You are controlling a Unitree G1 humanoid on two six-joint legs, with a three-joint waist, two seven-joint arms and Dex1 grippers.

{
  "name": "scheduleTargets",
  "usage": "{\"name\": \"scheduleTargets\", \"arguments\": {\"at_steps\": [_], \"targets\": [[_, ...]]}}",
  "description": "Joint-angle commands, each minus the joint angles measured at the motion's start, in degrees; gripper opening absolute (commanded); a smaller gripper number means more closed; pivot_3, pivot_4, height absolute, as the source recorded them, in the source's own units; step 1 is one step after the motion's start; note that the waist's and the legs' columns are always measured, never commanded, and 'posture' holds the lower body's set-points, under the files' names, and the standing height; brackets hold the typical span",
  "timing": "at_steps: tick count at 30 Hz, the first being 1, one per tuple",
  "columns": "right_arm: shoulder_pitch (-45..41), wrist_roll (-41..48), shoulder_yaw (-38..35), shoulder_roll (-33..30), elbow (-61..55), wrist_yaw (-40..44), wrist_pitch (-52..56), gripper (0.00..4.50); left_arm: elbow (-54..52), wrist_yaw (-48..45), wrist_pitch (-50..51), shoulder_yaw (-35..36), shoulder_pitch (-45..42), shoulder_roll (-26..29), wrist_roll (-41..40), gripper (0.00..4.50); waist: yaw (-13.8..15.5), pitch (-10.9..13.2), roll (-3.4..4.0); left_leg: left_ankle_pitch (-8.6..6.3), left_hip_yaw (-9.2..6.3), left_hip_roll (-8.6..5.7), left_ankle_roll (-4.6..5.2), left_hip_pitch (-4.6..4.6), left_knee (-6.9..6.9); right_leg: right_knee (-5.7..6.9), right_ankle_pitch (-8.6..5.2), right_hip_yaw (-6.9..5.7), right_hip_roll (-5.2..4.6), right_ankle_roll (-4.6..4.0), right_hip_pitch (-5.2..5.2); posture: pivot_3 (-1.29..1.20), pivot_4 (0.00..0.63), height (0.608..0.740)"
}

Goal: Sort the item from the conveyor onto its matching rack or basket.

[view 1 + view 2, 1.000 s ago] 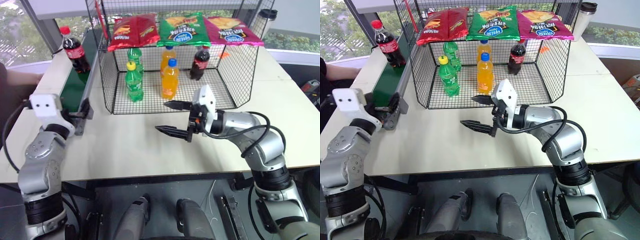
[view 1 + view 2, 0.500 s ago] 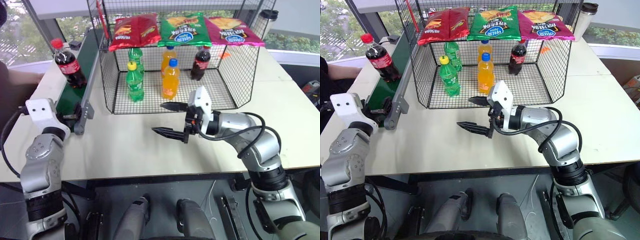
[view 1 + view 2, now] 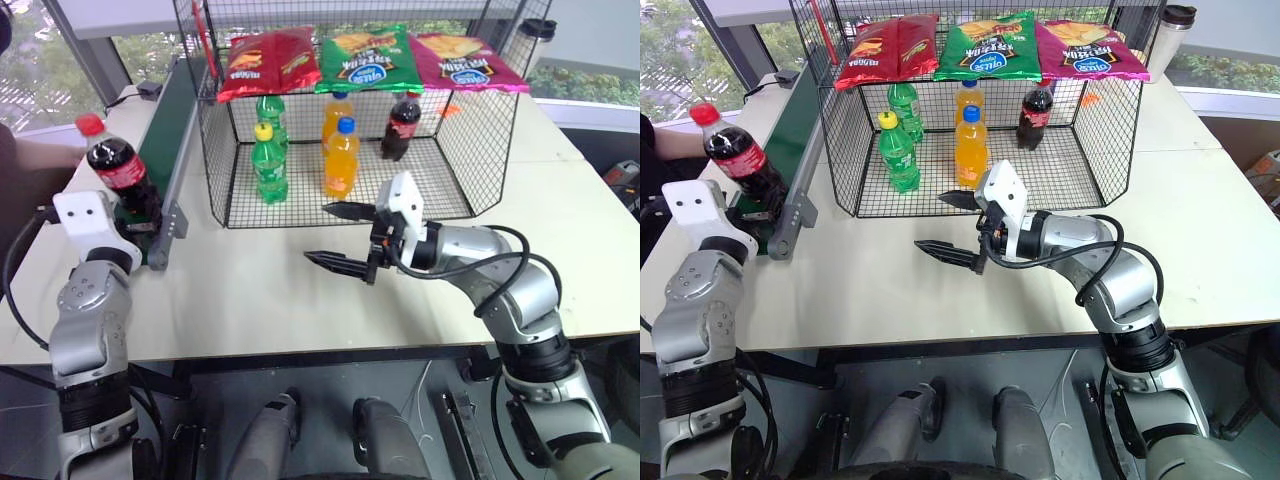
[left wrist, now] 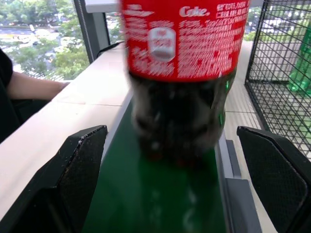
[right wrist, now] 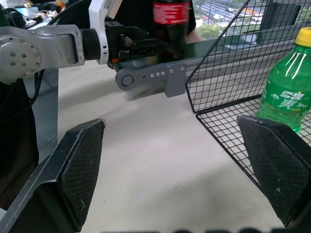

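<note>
So the small plastic cola bottle with the red cap and red label [image 3: 116, 172] was standing upright on the near end of the long dark green conveyor belt in its grey metal frame [image 3: 178, 120], over on the left side of the pale bench [image 3: 250, 300]. The left tool [image 4: 182, 184] sat level right at that end of the belt with its two black fingers spread wide, and the bottle stood between them and just past the tips, not pinched by anything as far as I could see. The right tool [image 3: 340, 237] hung over the middle of the bench, pointing left, fingers spread wide too and holding nothing. Behind it was the big black wire-mesh cage basket [image 3: 480, 150], with two green soda bottles [image 3: 267, 160], two orange soda bottles [image 3: 340, 155] and another cola bottle [image 3: 401, 124] standing on its mesh floor. On the top shelf lay three chip bags, red [image 3: 268, 60], green [image 3: 366, 56] and magenta [image 3: 462, 58]. A person's arm [image 4: 34, 86] rested at the far left edge.
</note>
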Motion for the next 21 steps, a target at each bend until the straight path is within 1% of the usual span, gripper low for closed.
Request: {"name": "scheduleTargets", "arguments": {"at_steps": [1,3,6,7,8,10,12,15,18,21], "targets": [[0.1,0.1,-0.8,-0.1,-2.0,-0.1,-0.9,4.49,-0.6,0.0,-1.7,0.4,-0.9,0.6,0.1,4.50,0.0,0.0,0.00,0.00,0.00,0.00,0.00,0.00,0.00,0.00,0.00,0.00,0.00,0.00,0.00,0.00,0.150,0.738],[0.1,0.1,-0.8,-0.2,-1.9,-0.2,-0.9,4.49,-0.4,-0.7,-2.3,0.2,-0.8,0.6,-0.1,4.50,0.0,0.0,0.00,0.00,0.00,0.00,0.00,0.00,0.00,0.00,0.00,0.00,0.00,0.00,0.00,0.00,0.150,0.738],[-0.1,0.0,-0.9,-0.4,-1.8,-0.2,-0.8,4.50,-0.4,-2.3,-4.4,0.4,-0.9,0.0,-1.6,3.70,0.1,0.0,0.00,0.00,0.00,0.00,0.00,0.00,0.00,0.00,0.00,0.00,0.00,0.00,0.00,0.00,0.150,0.738],[-0.1,0.0,-0.9,-0.5,-1.6,-0.2,-0.8,4.50,-0.6,-2.8,-4.8,0.8,-1.3,-0.3,-2.6,3.26,0.1,0.0,0.00,0.00,0.00,0.00,0.00,0.00,0.00,0.00,0.00,0.00,0.00,0.00,0.00,0.00,0.150,0.738],[-0.2,-0.2,-0.9,-0.6,-1.6,-0.2,-0.9,4.50,-1.0,-3.1,-5.7,1.5,-2.0,-0.7,-3.8,2.93,0.2,0.0,0.00,0.00,0.00,0.00,0.00,-0.01,0.00,0.00,0.00,0.00,-0.01,0.00,0.00,0.00,0.150,0.738],[-0.3,-0.4,-0.9,-0.8,-1.4,-0.1,-1.1,4.50,-2.0,-2.9,-5.2,3.4,-3.9,-1.2,-7.1,2.91,0.2,0.0,-0.04,0.00,0.00,-0.01,0.00,-0.02,0.00,-0.02,0.00,0.00,-0.01,0.00,0.01,0.00,0.150,0.738],[-0.4,-0.4,-1.1,-0.9,-1.5,0.0,-1.0,4.50,-2.5,-3.1,-4.6,3.6,-5.9,-0.2,-8.4,2.91,0.2,0.1,-0.23,0.00,-0.05,0.00,0.00,-0.05,0.01,-0.01,0.00,-0.04,0.00,0.00,-0.01,0.00,0.150,0.738],[-0.6,0.0,-1.5,-0.9,-1.7,-0.1,-0.8,4.50,-2.7,-4.2,-4.0,3.0,-7.9,1.2,-9.7,2.91,0.0,0.1,-0.23,0.00,-0.06,0.00,0.00,-0.05,0.01,-0.01,0.01,-0.06,0.01,0.01,-0.02,0.00,0.150,0.738],[-1.8,2.0,-3.3,-0.3,-1.6,-0.8,0.5,4.50,-3.7,-9.5,-0.4,-0.9,-9.1,3.4,-12.6,2.91,-0.1,0.1,-0.22,0.00,0.00,-0.01,0.00,-0.05,-0.02,-0.02,0.03,-0.04,0.04,0.05,-0.03,0.00,0.150,0.738],[-3.1,3.4,-5.3,0.2,-1.0,-1.8,1.2,4.50,-5.3,-18.5,2.7,-7.5,-6.7,5.7,-14.6,2.91,0.0,0.1,-0.22,0.01,0.01,-0.02,0.00,-0.05,-0.02,-0.02,0.01,-0.03,0.06,0.02,-0.03,0.00,0.150,0.738]]}}
